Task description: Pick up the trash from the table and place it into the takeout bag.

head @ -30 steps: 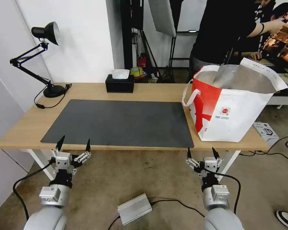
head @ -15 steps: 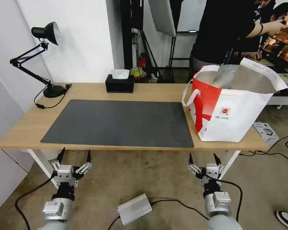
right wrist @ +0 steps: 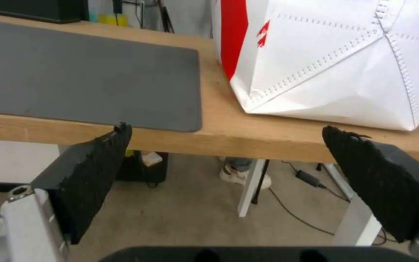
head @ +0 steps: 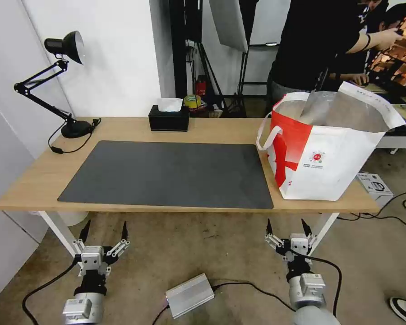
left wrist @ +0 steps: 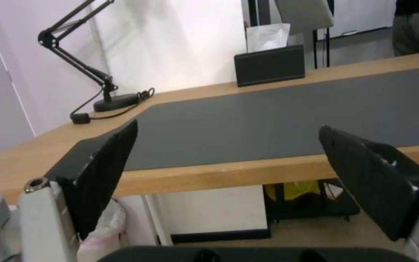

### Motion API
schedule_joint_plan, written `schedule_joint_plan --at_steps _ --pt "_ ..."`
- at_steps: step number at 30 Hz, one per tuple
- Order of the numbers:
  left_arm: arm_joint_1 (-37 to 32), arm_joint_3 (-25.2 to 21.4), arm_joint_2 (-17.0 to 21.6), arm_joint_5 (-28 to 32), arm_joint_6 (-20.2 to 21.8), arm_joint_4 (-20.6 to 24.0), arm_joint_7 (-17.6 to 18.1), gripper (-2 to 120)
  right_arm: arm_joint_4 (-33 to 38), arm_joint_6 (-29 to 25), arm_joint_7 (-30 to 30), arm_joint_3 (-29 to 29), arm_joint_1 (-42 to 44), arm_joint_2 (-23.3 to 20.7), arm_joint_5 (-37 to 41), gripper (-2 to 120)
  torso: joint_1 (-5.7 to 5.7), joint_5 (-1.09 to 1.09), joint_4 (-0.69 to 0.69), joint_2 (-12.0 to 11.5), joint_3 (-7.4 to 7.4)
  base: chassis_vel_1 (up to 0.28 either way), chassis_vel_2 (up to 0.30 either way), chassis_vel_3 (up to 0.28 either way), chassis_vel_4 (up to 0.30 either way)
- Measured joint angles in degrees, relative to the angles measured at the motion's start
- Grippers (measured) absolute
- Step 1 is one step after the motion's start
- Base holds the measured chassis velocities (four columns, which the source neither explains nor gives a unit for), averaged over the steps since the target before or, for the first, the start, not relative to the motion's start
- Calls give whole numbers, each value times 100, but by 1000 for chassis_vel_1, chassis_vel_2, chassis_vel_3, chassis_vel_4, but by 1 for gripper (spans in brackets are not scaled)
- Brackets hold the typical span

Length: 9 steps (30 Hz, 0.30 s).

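Desk (head: 203,128) is a long light-wood top on white legs with a big dark grey mat (head: 167,174) covering most of the middle. Takeout bag (head: 329,153) sits at the right end of it, just beside the mat's right edge, standing upright with its mouth open and the silver foil lining showing inside. One white strap handle hangs over its left side, and a small round logo sits on the white front panel. Whatever is inside the bag can't be made out.

Left tool (head: 104,229) hangs in front of the desk's near edge, a little above the height of the top, over the floor near the left leg, fingers spread wide with nothing between them. Right tool (head: 286,227) sits in front of the right part of the near edge, at about the height of the top, close to the right leg, also spread open and empty.

Back on the desk, a black tissue box (head: 169,118) stands along the far edge and a black desk lamp (head: 54,76) is at the far left corner. A silver box (head: 189,294) with cables lies on the floor between the two arms.
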<state>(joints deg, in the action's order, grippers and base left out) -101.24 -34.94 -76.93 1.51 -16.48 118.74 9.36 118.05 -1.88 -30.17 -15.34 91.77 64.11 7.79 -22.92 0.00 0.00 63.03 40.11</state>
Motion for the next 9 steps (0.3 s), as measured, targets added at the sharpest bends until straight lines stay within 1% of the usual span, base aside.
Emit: schedule_joint_plan --at_steps 9 --pt "25 -20 19 9 0 16 5 100 0 5 5 10 -24 1 -4 100 0 0 0 0 0 0 0 0 0"
